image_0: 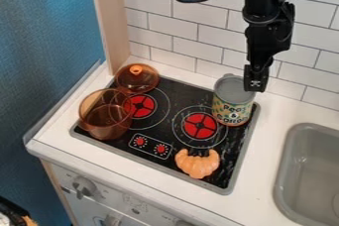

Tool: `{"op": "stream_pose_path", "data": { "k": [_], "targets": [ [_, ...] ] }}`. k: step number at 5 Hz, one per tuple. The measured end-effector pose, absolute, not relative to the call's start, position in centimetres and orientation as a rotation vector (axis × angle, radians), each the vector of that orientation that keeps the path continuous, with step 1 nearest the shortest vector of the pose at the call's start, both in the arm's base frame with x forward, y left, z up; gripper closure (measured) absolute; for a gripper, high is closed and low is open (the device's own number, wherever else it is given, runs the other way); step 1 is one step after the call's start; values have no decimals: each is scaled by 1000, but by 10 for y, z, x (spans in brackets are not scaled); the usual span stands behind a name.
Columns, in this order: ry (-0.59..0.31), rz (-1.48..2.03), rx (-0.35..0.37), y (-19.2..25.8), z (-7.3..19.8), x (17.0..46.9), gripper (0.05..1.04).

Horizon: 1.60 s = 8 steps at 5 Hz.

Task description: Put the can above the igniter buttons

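The gripper (255,82) hangs at the upper right, at the right side of the can's top and partly over its rim; whether it touches the can I cannot tell. The can (232,108), grey-lidded with a green and yellow label, stands upright at the stove's back right corner, just right of the right burner. The igniter buttons (150,145) are two red knobs on a white-outlined panel at the stove's front, left of the croissant.
On the stove's left stand an amber pot (106,121) and an amber lid (137,82). An orange croissant (197,163) lies at the front right. The grey sink (286,170) is to the right, tiled wall behind.
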State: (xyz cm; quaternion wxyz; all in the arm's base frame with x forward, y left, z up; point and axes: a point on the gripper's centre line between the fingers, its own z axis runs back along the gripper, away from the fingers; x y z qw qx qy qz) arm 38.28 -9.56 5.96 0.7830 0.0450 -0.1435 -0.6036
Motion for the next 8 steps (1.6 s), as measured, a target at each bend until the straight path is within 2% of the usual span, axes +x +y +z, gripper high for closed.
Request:
{"op": "stream_pose_path", "data": {
  "k": [2,4,7,8],
  "targets": [
    [-234,-1302,51,-103,29,382,83],
    [-253,-1361,-9,-120,2,399,83],
    [-187,-1290,-55,-99,-25,410,85],
    [-162,-1242,-64,-88,-30,406,84]
  ]
}}
